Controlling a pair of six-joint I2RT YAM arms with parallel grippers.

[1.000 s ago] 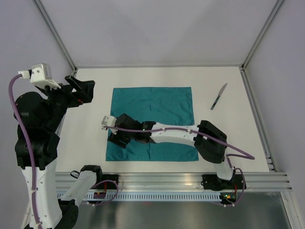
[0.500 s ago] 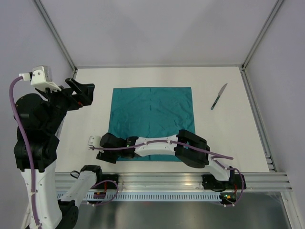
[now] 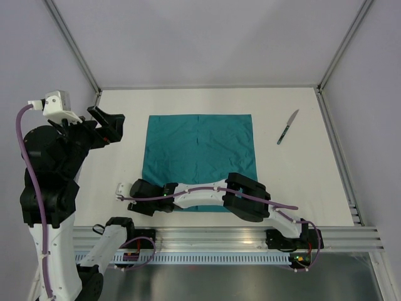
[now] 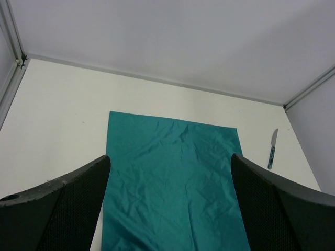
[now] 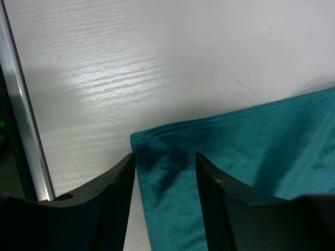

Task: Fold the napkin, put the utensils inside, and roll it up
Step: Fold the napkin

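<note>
The teal napkin [image 3: 200,150] lies flat and unfolded in the middle of the white table [image 3: 301,175]. One of the utensils, a small knife [image 3: 287,126], rests to its far right, clear of the cloth. My right gripper [image 3: 143,202] is low over the napkin's near-left corner. In the right wrist view that corner [image 5: 157,144] sits between the two fingers of the right gripper [image 5: 165,157], which still show a gap. My left gripper [image 3: 109,125] hangs raised off the napkin's left side. In its own view the left gripper [image 4: 170,157] stands wide open and empty, above the napkin [image 4: 172,178] and the knife [image 4: 272,149].
A metal rail [image 3: 219,235] runs along the near table edge, and it shows as a rail [image 5: 23,120] close beside the right gripper. Frame posts and white walls close off the back and both sides.
My right arm came down from just above the napkin's left part to its near-left corner, and its jaws have narrowed around that corner. The left gripper has barely moved.
</note>
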